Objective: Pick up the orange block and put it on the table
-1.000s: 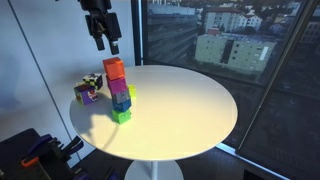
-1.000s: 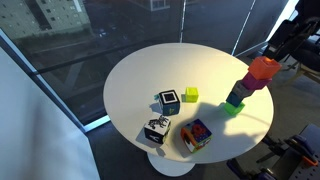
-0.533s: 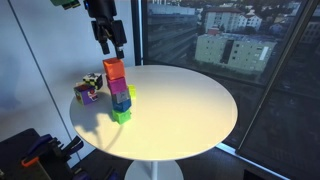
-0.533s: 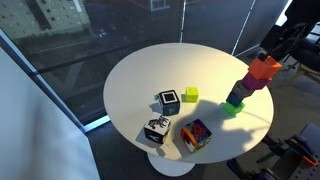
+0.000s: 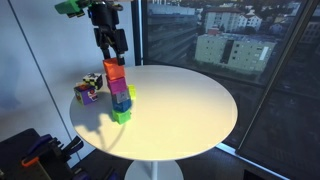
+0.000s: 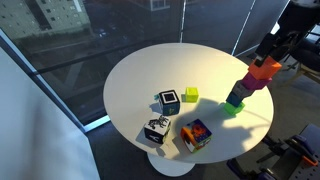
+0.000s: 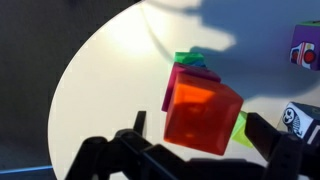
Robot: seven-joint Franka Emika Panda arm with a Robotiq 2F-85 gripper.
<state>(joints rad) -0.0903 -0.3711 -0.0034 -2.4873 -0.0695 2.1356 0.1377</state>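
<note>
Gripper (image 5: pixel 113 54) jaws are held spread apart just above the orange block (image 5: pixel 114 70), which is seen topping a stack of coloured cubes (image 5: pixel 121 102) near the table (image 5: pixel 185 105) edge. Patterned cubes (image 5: pixel 88 92) are grouped farther along that rim.

Pincer (image 7: pixel 195 128) straddles orange block (image 7: pixel 203 115); toy cubes (image 5: pixel 88 90) stand near.

Uneven, bright warm light casts distinct shadows on the white table (image 5: pixel 190 100); the wrist view is mostly clear.
</note>
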